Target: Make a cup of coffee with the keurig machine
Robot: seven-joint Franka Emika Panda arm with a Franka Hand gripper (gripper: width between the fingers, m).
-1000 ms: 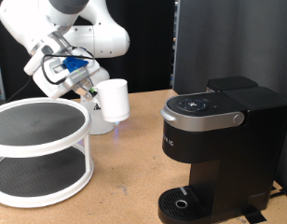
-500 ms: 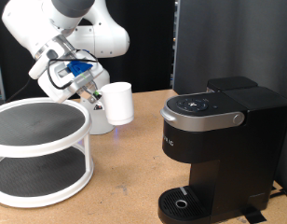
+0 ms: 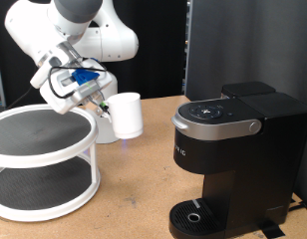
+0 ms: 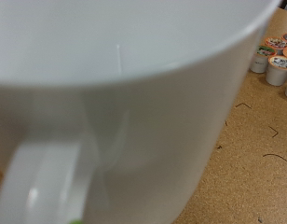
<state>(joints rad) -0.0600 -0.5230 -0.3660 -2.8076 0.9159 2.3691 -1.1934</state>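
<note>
Cup [image 3: 128,115] in hand [image 3: 104,107], airborne

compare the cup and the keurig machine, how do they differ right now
The cup is small, white and round; the keurig machine is large, black and boxy. The cup is lifted off the table at the pincer, tilted, while the keurig machine stands upright on the table to the exterior view's right. Nothing sits on the machine's drip tray.

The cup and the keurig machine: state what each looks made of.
The cup, at the gripper: probably glazed ceramic, plain white with a smooth, softly shiny wall. The keurig machine: seemingly black plastic, mostly matte, with a grey-silver handle band that could be metal or painted plastic.
</note>
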